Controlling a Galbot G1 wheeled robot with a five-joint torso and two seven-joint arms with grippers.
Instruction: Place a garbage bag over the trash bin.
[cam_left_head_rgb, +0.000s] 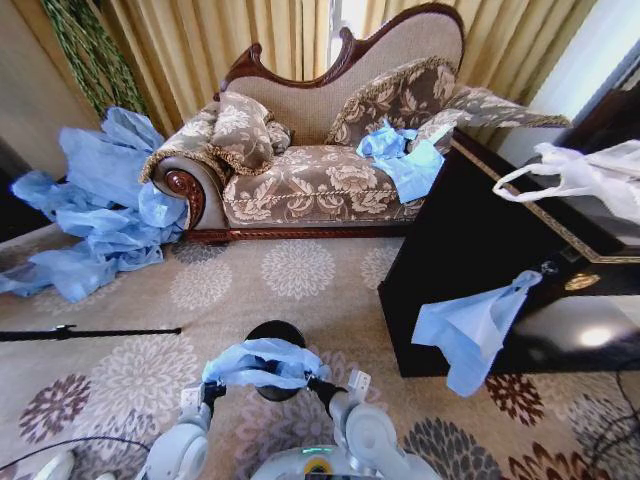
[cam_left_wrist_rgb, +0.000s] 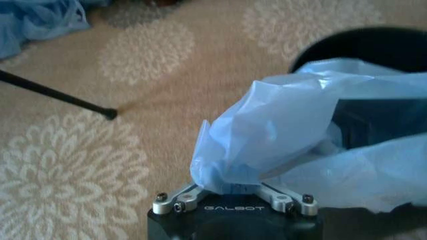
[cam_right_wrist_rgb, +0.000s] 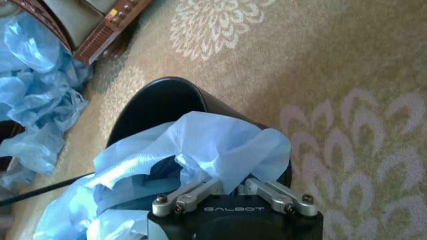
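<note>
The garbage bag (cam_left_head_rgb: 262, 362) hangs stretched low in the centre of the head view, its long axis running side to side, right over the trash bin (cam_left_head_rgb: 277, 332) on the carpet (cam_left_head_rgb: 300, 270). The left end effector (cam_left_head_rgb: 208, 393) is clenched on one end of its rim and the right end effector (cam_left_head_rgb: 322, 385) on the other, the right one nearer the bin. The bin's mouth lies just beyond and below both, partly draped already.
</note>
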